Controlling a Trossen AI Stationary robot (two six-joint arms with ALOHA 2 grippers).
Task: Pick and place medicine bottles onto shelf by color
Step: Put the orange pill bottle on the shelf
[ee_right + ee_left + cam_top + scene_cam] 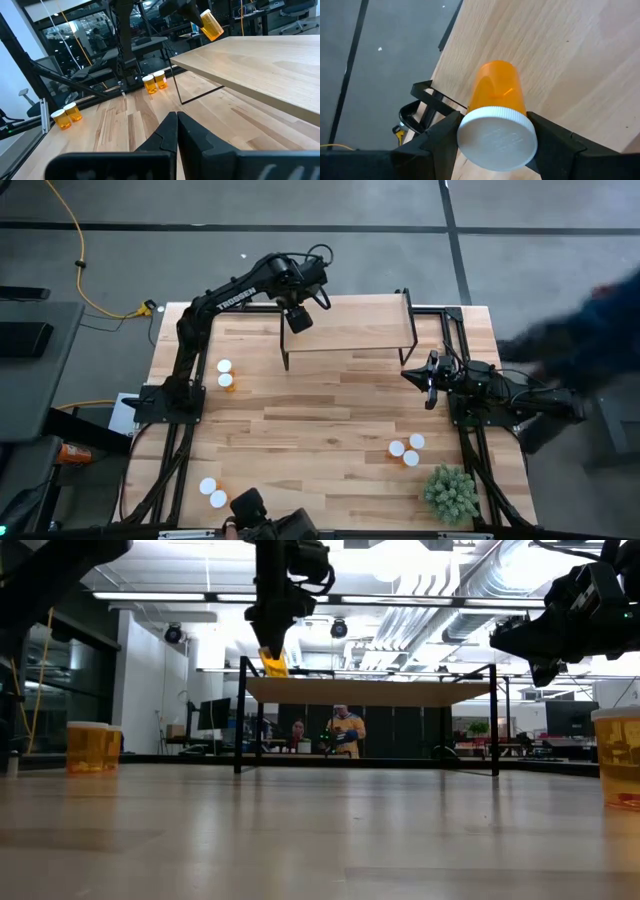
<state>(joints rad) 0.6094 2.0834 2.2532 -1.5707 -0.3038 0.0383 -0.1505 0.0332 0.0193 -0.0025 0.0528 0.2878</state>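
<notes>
My left gripper is shut on an orange pill bottle with a white cap over the left end of the light-wood shelf. The low view shows the bottle just above the shelf board. My right gripper is shut and empty, above the table near the shelf's right end. Other bottles stand on their bases on the table: two at the left, two at the near left and three at the near right. My left gripper pinches the bottle's white cap between its two fingers, one on each side of the cap's rim. The fingers come from above and slant down. The bottle hangs tilted, base downward, clear of the shelf board.
A green bushy plant stands at the table's near right corner. A person shows as a dark blur beyond the table's right edge. A dark device sits at the near edge. The shelf board is bare to the right of the held bottle.
</notes>
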